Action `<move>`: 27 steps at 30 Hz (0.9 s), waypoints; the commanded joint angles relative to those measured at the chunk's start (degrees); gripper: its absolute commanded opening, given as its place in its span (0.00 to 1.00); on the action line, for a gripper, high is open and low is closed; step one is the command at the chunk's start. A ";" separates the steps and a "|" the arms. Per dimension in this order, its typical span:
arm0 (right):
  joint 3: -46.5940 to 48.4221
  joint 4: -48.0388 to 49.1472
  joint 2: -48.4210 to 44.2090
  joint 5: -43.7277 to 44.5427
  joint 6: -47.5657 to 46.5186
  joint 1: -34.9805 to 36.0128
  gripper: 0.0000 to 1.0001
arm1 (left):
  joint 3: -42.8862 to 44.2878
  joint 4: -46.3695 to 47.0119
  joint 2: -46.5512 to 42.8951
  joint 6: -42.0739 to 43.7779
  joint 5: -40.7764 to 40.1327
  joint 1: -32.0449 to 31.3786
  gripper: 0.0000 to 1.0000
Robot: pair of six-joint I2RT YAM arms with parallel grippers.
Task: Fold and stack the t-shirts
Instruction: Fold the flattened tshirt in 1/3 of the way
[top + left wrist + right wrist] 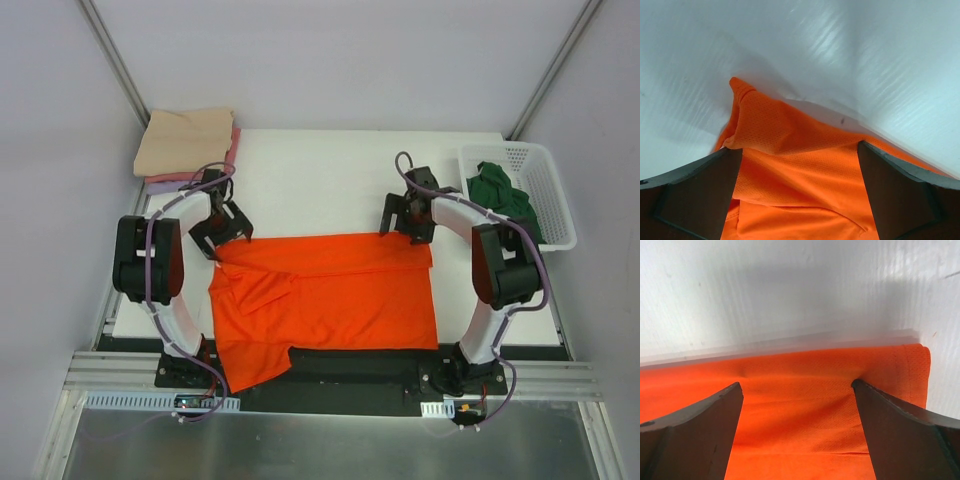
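Top external, orange t-shirt (325,300) beneath left end effector (225,238), right end effector (405,228) — both spread open.

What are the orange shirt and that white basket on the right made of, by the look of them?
The orange shirt looks like thin sports mesh, probably synthetic: close up, the cloth shows a fine grid of tiny holes and drapes softly, matte. The white basket looks like hard moulded plastic: stiff latticed walls, smooth rim.

A robot lab cell: plain white walls (330,60), aluminium frame (110,367).
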 commanded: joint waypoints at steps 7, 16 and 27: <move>12.97 -5.27 10.16 -0.64 -0.51 -7.76 0.96 | 16.86 1.53 12.64 1.05 6.70 0.01 0.99; 30.28 -11.33 17.20 -0.37 -4.55 -10.05 0.96 | 33.29 1.35 21.36 1.57 9.07 -0.08 0.99; 19.61 -12.49 -3.69 5.77 -8.95 -4.79 0.96 | 23.68 -0.49 -2.78 6.41 -3.29 -5.52 0.99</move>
